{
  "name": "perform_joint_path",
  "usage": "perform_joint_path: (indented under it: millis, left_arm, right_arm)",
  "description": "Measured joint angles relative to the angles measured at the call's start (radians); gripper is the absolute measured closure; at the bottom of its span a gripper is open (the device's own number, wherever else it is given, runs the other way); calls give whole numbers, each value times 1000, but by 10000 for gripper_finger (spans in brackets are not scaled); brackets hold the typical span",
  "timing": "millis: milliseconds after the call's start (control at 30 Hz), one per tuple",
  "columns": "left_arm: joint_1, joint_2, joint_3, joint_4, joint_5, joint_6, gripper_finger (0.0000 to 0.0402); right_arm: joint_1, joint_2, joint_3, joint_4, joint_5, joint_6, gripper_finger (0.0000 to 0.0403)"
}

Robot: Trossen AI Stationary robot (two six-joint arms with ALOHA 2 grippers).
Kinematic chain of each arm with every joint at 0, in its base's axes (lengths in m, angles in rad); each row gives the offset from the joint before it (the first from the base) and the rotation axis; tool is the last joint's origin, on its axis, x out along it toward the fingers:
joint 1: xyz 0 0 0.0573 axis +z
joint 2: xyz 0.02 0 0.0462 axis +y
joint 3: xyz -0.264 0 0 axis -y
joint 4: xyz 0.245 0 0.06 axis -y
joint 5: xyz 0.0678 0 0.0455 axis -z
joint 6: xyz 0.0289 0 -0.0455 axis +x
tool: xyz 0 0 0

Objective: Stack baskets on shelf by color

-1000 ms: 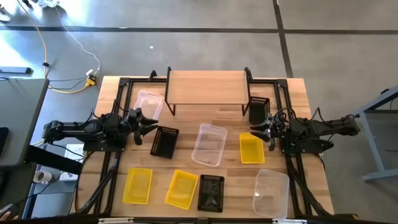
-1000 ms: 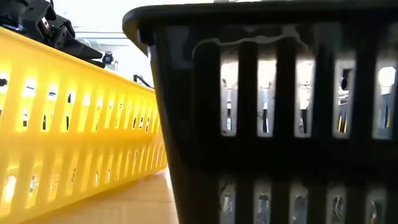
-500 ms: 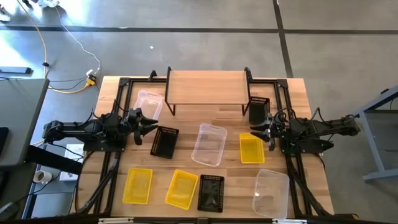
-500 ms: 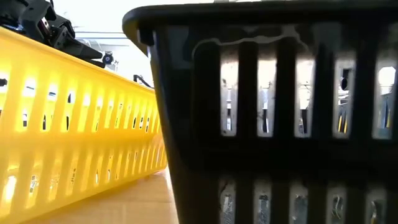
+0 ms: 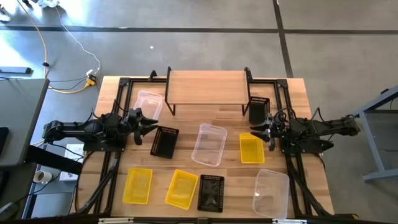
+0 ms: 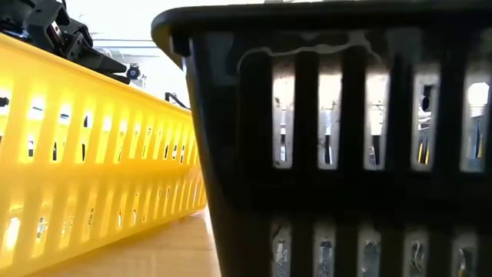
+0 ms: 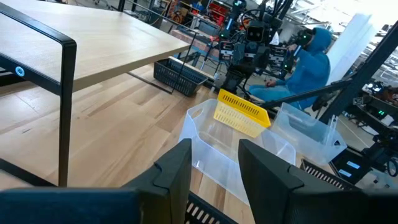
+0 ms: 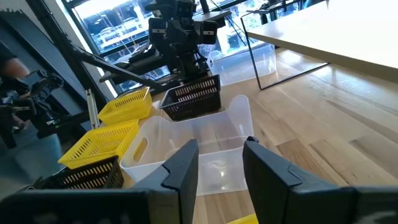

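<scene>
Baskets lie scattered, shelf bare; our left gripper and right gripper hover spread, empty — first pick awaits.

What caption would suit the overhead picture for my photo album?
Nine baskets lie scattered on the table before an empty shelf, one arm waiting at each side.
</scene>
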Motion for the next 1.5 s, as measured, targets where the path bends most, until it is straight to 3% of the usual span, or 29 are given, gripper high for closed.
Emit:
perform_joint_path:
  millis: [1133, 1500]
  left_arm:
    - [0, 0, 0, 3, -13, -4, 280]
    - [0, 0, 0, 77, -12, -325, 280]
  right_arm:
    - [0, 0, 0, 0, 0, 0, 290]
    - [0, 0, 0, 0, 0, 0, 290]
